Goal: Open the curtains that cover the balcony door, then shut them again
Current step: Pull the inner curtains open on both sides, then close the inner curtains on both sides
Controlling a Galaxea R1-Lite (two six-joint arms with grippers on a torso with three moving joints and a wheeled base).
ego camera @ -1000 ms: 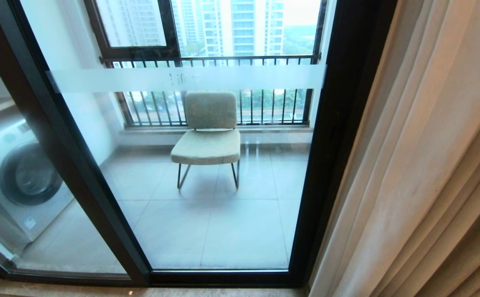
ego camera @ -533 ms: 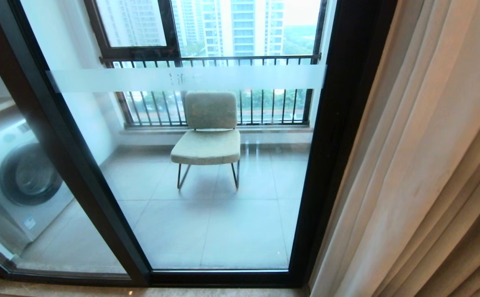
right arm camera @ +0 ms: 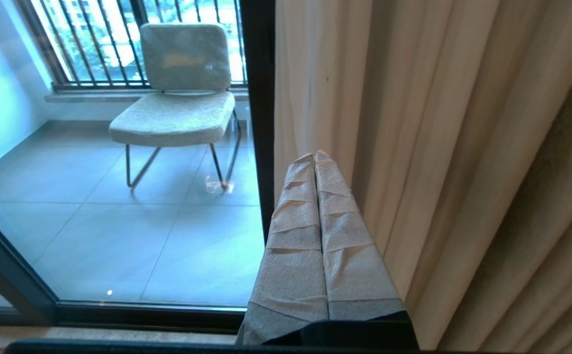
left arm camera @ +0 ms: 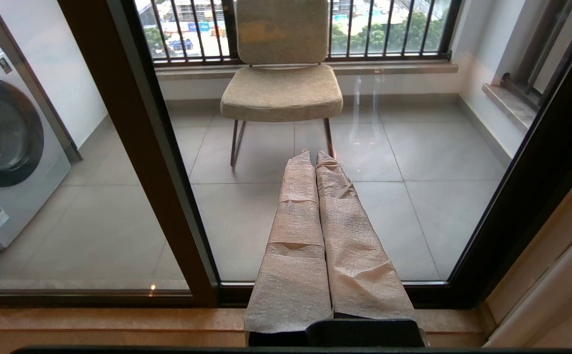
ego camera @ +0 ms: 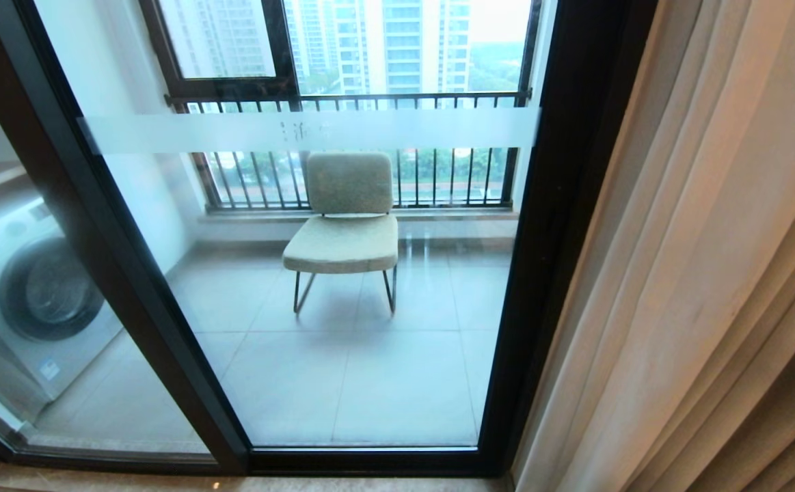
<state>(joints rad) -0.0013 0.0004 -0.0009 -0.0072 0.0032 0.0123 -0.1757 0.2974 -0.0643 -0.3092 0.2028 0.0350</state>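
The curtains [ego camera: 698, 273] hang gathered in pleats at the right, the pale sheer in front of the thicker beige drape. The balcony door [ego camera: 541, 273] stands uncovered, its glass crossed by a frosted band [ego camera: 308, 130]. Neither gripper shows in the head view. My left gripper [left arm camera: 314, 153] is shut with nothing in it, its tape-wrapped fingers pointing at the door glass beside the dark frame [left arm camera: 153, 162]. My right gripper [right arm camera: 314, 155] is also shut and empty. It points at the edge of the curtains [right arm camera: 438, 123], just beside the door's frame [right arm camera: 258, 98].
Behind the glass on the tiled balcony stands a padded chair [ego camera: 346, 232]. A washing machine [ego camera: 35, 294] is at the left and a barred window [ego camera: 349, 99] at the back. A stone sill [left arm camera: 94, 324] runs along the door's foot.
The curtain's folds at the right have shifted slightly. The door and the balcony look the same.
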